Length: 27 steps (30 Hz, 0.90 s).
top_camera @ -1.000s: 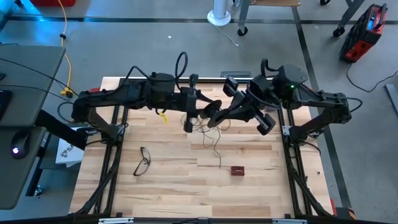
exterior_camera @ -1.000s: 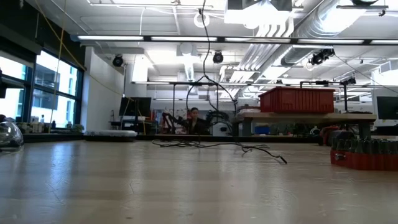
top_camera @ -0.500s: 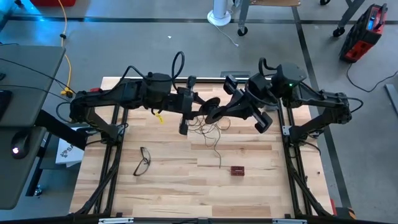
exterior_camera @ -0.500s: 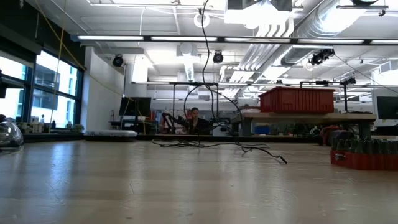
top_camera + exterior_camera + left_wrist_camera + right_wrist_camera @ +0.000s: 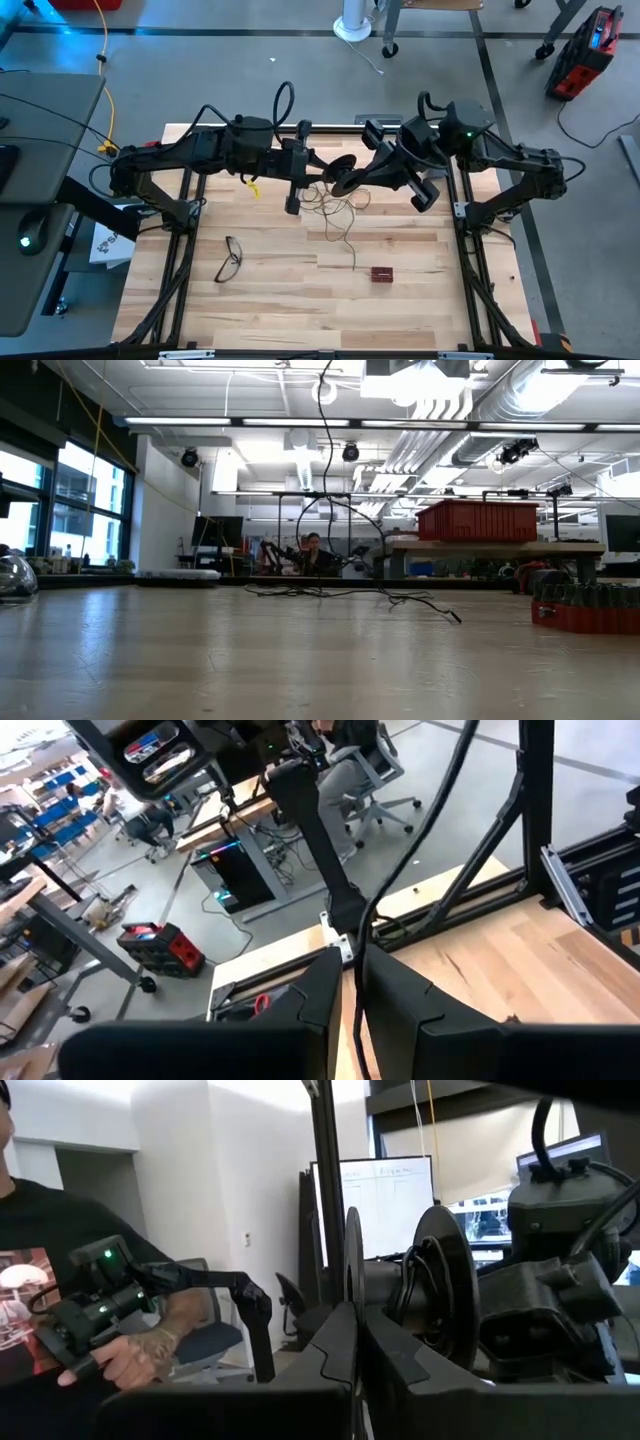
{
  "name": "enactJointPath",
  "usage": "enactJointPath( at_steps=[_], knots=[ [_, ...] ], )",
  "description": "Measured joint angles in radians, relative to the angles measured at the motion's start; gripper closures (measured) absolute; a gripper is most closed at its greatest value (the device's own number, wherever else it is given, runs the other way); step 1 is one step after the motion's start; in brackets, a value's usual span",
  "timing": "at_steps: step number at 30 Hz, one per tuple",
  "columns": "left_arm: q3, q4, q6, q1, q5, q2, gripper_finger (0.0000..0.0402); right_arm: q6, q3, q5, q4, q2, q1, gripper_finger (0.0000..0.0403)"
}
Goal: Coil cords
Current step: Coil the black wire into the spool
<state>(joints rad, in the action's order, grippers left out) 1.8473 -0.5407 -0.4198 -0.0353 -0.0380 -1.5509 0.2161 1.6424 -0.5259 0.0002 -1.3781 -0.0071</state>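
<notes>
While your right end effector [image 5: 352, 180] stays clamped on the reel [image 5: 343, 176], the wire [image 5: 340, 222] trails tabletop-ward; your left end effector [image 5: 312, 172], nearly together around it, sits just beside.

The round black reel [image 5: 343, 177] hangs above the table's far middle, tilted on edge. From it the thin dark wire [image 5: 334, 208] drops into a loose tangle on the wood, one strand trailing toward the near side.
</notes>
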Motion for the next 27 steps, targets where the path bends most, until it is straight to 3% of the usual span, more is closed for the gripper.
enactJointPath(
  at_steps=[6,19,27],
  knots=[
    [0.000,0.028,-0.026,0.007,0.028,-0.004,0.0396,0.011,0.000,-0.001,0.043,-0.009,0.000,0.0403],
    [0.007,0.111,-0.006,0.019,0.185,-0.015,0.0400,-0.041,0.000,0.059,0.024,-0.036,0.000,0.0403],
    [0.021,0.150,-0.020,0.013,0.190,-0.028,0.0401,-0.041,0.000,0.106,0.030,-0.038,-0.006,0.0403]
  ],
)
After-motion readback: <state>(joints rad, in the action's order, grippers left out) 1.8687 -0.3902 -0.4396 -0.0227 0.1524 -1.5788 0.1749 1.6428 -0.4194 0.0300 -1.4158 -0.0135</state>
